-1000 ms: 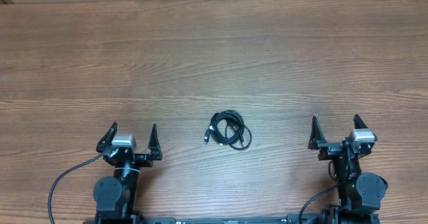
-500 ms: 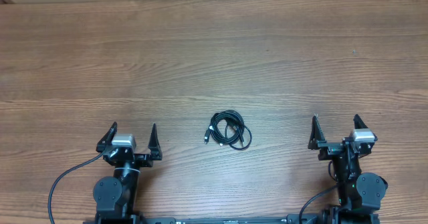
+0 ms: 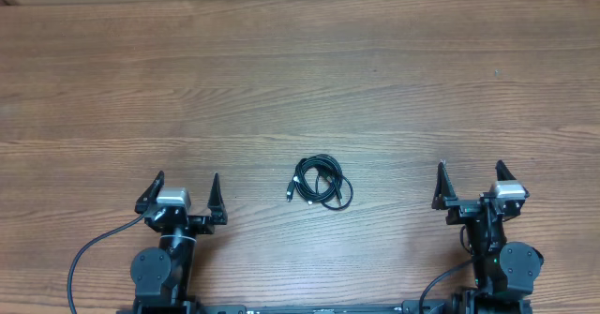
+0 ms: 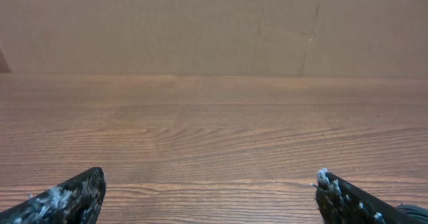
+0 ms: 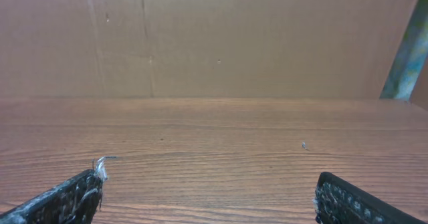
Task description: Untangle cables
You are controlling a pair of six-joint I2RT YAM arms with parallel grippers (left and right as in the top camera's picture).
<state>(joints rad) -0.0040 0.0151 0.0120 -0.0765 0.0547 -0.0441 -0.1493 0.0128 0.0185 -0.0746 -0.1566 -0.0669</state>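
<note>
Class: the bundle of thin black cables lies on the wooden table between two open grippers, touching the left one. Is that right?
No. The overhead view shows the bundle of thin black cables lying clear of the left gripper, bare wooden table between them.

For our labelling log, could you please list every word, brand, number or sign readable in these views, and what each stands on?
None: no readable text in any view.
The cables, the table, the brown backdrop, the left pincer and the right pincer show no legible marking.
</note>
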